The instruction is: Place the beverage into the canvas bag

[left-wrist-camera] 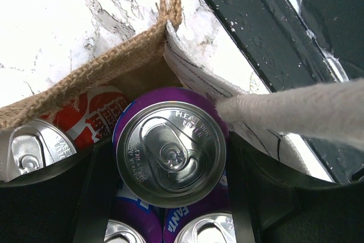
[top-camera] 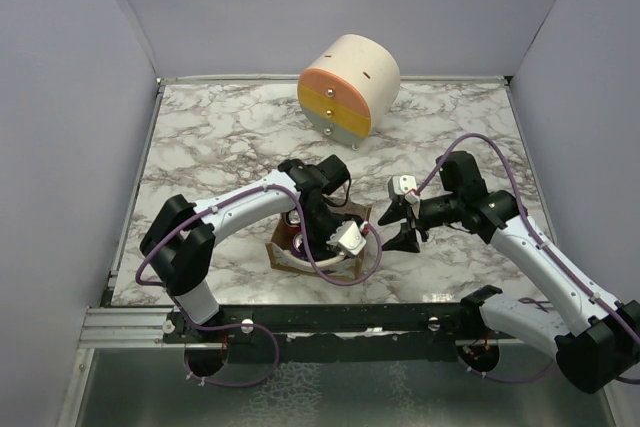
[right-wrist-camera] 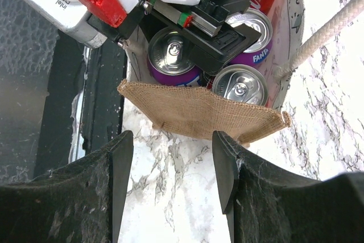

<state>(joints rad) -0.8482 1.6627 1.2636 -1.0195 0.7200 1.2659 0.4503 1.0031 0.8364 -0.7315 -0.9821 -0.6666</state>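
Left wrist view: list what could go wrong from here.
1. The handle passes right beside the purple can in the left gripper; lifting out may snag it and drag the bag.
2. The red can sits close beside; opening fingers may knock it.

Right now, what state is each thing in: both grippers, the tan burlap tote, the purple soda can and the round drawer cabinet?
Left gripper: shut on the purple soda can.
Right gripper: open, empty, beside the tan burlap tote.
Purple soda can: upright, unopened, in the tote's mouth.
Tan burlap tote: upright, mouth open, several cans inside.
Round drawer cabinet: all three drawers shut.
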